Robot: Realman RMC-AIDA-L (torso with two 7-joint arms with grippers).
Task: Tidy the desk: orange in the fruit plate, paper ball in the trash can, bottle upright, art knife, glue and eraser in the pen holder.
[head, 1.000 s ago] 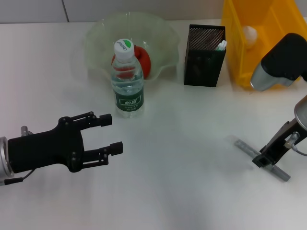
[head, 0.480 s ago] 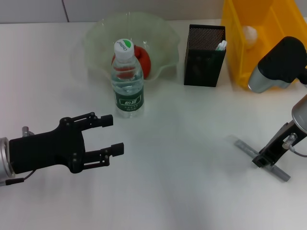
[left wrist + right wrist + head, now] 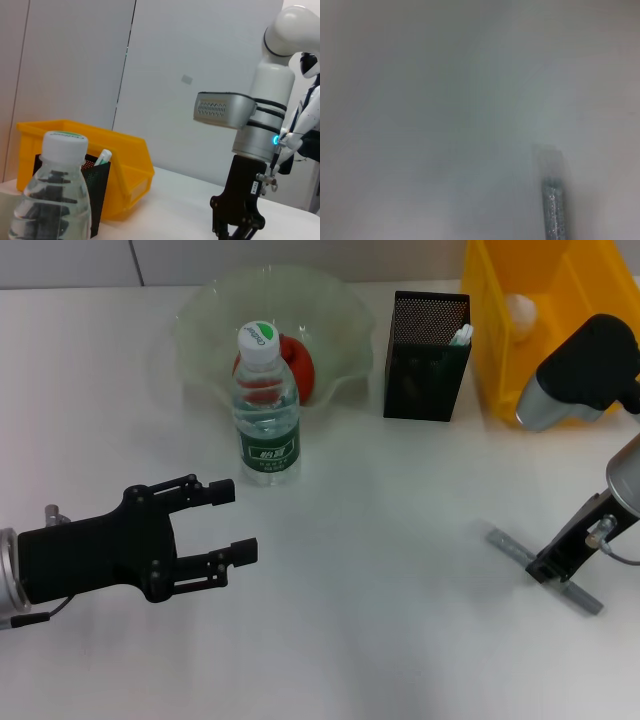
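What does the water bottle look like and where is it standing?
The bottle is clear plastic with a white cap, a dark green label low on its body, and water inside. It stands upright on the white desk, right in front of the pale-green fruit plate. No gripper touches it.

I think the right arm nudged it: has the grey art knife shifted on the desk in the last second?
Not really. With the right gripper on it, the art knife has stayed in about the same place.
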